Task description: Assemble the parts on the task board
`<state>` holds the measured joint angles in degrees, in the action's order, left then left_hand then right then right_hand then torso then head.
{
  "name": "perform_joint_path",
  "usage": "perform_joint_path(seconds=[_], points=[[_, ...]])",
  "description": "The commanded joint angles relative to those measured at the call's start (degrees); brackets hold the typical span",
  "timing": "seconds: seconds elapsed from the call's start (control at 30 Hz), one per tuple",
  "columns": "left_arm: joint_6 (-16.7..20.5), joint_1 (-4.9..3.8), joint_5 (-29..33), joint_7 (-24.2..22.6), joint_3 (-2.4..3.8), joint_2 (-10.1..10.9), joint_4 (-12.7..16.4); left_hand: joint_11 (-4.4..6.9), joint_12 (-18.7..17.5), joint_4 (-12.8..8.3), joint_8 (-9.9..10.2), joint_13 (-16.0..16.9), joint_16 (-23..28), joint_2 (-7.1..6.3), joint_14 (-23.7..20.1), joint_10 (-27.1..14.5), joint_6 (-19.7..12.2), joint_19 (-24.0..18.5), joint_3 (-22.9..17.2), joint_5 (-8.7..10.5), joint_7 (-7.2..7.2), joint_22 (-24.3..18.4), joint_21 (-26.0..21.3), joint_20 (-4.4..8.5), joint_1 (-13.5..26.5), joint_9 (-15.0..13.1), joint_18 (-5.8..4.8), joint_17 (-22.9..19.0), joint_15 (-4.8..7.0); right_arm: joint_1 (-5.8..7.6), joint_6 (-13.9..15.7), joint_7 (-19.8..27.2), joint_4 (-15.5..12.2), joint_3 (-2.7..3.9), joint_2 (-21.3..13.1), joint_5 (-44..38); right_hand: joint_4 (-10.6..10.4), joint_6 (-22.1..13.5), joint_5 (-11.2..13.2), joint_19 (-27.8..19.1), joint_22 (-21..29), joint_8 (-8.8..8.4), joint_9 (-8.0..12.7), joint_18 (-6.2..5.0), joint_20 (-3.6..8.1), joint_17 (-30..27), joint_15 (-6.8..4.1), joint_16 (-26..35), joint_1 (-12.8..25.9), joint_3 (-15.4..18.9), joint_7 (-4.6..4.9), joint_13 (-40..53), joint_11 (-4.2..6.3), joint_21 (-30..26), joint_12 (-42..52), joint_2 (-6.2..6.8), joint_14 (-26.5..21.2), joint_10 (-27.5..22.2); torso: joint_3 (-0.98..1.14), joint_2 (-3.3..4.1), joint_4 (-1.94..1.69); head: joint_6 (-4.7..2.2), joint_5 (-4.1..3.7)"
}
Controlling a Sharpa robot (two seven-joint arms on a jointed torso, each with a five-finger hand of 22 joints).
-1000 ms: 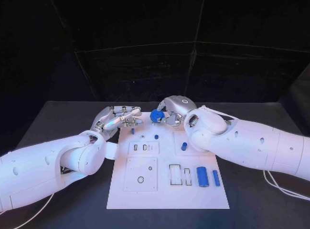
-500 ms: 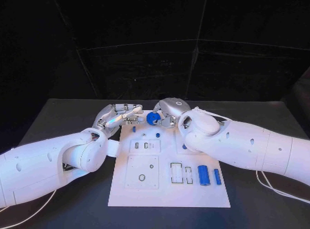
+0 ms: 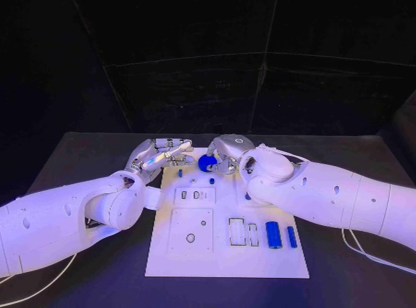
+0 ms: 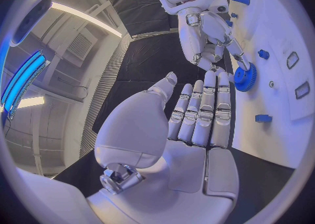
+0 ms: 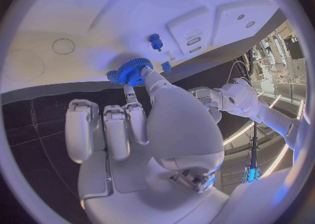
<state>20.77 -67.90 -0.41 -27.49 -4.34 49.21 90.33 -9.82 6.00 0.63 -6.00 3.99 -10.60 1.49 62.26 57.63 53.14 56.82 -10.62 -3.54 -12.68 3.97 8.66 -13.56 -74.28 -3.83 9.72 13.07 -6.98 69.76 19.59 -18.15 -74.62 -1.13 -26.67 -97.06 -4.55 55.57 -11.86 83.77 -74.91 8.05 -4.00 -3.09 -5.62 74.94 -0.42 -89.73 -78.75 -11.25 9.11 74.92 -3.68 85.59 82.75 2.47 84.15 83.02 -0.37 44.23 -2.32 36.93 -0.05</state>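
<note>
Head view: the flat white task board lies on the black bench; the right robot hand pinches a toothed blue gear over the board's far edge. 2 blue cylinders lie near its right edge. Left wrist view: the left robot hand holds nothing, its smooth silver fingers straight and side by side. Right wrist view: the ridged gear sits at fingertips, near a blue peg.

No text, label, brand, number or sign can be read in any view: the task board bears only blank outlines and slots, and nothing legible stands on either arm.
</note>
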Motion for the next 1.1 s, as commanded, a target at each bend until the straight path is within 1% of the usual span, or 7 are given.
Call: perform_joint_path(seconds=[0.03, 0.17, 0.3, 0.43, 0.6, 0.97, 1.1], points=[[-0.64, -0.12, 0.09, -0.4, 0.06, 0.04, 0.18, -0.19, -0.36, -0.3, 0.17, -0.02, 0.28, 0.07, -0.09, 0.18, 0.05, 0.49, 0.02, -0.05, -0.21, -0.07, -0.22, 0.0, -0.19, 0.03, 0.78, 0.06, -0.25, 0.06, -0.85, -0.56, 0.16, -0.02, 0.09, -0.37, 0.03, -0.5, 0.28, 1.32, -4.35, -0.57, 0.09, 0.89, -0.07, 15.06, 0.13, -0.27, 0.59, -0.39, -0.08, 5.42, -0.35, 0.21, -0.35, 0.0, 5.85, -0.28, 0.01, -0.01, 0.01, 0.01, 0.0], [-0.66, -0.13, 0.09, -0.34, 0.06, 0.05, 0.19, -0.19, -0.36, -0.3, 0.17, -0.02, 0.28, 0.07, -0.09, 0.18, 0.05, 0.49, 0.02, -0.05, -0.21, -0.07, -0.22, 0.0, -0.19, 0.03, 0.78, 0.06, -0.25, 0.03, 0.33, -0.89, 0.14, -0.03, 0.15, -0.33, 0.07, -1.8, 0.69, 1.33, -4.42, -1.5, 0.19, 0.91, -0.33, 15.06, 0.44, -0.27, 1.07, -0.65, 0.29, 4.77, -0.7, 0.24, -0.99, 0.34, 5.85, -0.89, -0.03, 0.01, -0.03, 0.01, -0.03], [-0.69, -0.14, 0.09, -0.24, 0.06, 0.03, 0.18, -0.19, -0.36, -0.3, 0.17, -0.02, 0.28, 0.07, -0.09, 0.18, 0.05, 0.49, 0.02, -0.05, -0.21, -0.07, -0.22, 0.0, -0.19, 0.03, 0.78, 0.06, -0.25, 0.0, 1.28, -1.26, 0.12, -0.03, 0.32, -0.08, -0.22, -3.72, 3.28, 1.26, -4.32, -2.66, 0.23, 0.88, -0.6, 15.06, 0.67, -0.27, 2.09, -0.39, 0.42, 3.92, -0.89, 0.19, -1.81, 0.82, 5.85, -1.68, 0.0, -0.02, 0.06, 0.01, 0.04], [-0.74, -0.16, 0.09, -0.14, 0.06, 0.04, 0.2, -0.19, -0.36, -0.3, 0.17, -0.02, 0.28, 0.07, -0.09, 0.18, 0.05, 0.49, 0.02, -0.05, -0.21, -0.07, -0.22, 0.0, -0.19, 0.03, 0.78, 0.06, -0.25, -0.01, 1.49, -1.63, 0.3, -0.03, 0.42, 0.38, -1.62, -6.07, 4.2, 1.24, -4.32, -3.83, 0.24, 0.88, -0.8, 15.06, 0.87, -0.27, 4.29, 0.61, 0.62, 3.1, -1.12, 0.18, -2.61, 1.06, 5.85, -2.45, -0.02, 0.0, 0.02, 0.03, -0.05], [-0.76, -0.2, 0.09, -0.08, 0.06, 0.09, 0.24, -0.19, -0.36, -0.3, 0.17, -0.02, 0.28, 0.07, -0.09, 0.18, 0.05, 0.49, 0.02, -0.05, -0.21, -0.07, -0.22, 0.0, -0.19, 0.03, 0.78, 0.06, -0.25, -0.02, 0.2, -2.21, 0.55, -0.03, 0.48, 0.78, -4.39, -6.66, 5.56, 1.18, -4.25, -3.86, 0.07, 0.86, -1.02, 15.06, 1.07, -0.27, 7.46, 2.73, 0.79, 2.75, -1.32, 0.15, -2.99, 0.69, 5.85, -2.82, -0.01, -0.04, -0.04, 0.08, -0.11], [-0.78, -0.25, 0.09, -0.01, 0.06, 0.14, 0.25, -0.19, -0.36, -0.3, 0.17, -0.02, 0.28, 0.07, -0.09, 0.18, 0.05, 0.49, 0.02, -0.05, -0.21, -0.07, -0.22, 0.0, -0.19, 0.03, 0.78, 0.06, -0.25, -0.02, -3.15, -2.14, 0.32, -0.03, 0.49, 1.76, -5.0, -6.27, 5.45, 1.18, -4.27, -3.52, -0.07, 0.86, -1.06, 15.06, 1.08, -0.27, 7.73, 3.45, 0.75, 2.92, -1.31, 0.15, -2.9, 0.59, 5.85, -2.75, 0.01, -0.01, 0.03, 0.18, -0.03], [-0.77, -0.26, 0.09, 0.01, 0.06, 0.15, 0.24, -0.19, -0.36, -0.3, 0.17, -0.02, 0.28, 0.07, -0.09, 0.18, 0.05, 0.49, 0.02, -0.05, -0.21, -0.07, -0.22, 0.0, -0.19, 0.03, 0.78, 0.06, -0.25, -0.02, -4.21, -1.95, 0.36, -0.03, 0.5, 2.79, -6.15, -5.96, 4.99, 1.2, -4.34, -3.28, -0.12, 0.87, -1.04, 15.06, 1.04, -0.27, 8.56, 4.12, 0.68, 3.08, -1.26, 0.18, -2.8, -0.11, 5.85, -2.64, 0.01, -0.01, 0.03, 0.17, -0.05]])
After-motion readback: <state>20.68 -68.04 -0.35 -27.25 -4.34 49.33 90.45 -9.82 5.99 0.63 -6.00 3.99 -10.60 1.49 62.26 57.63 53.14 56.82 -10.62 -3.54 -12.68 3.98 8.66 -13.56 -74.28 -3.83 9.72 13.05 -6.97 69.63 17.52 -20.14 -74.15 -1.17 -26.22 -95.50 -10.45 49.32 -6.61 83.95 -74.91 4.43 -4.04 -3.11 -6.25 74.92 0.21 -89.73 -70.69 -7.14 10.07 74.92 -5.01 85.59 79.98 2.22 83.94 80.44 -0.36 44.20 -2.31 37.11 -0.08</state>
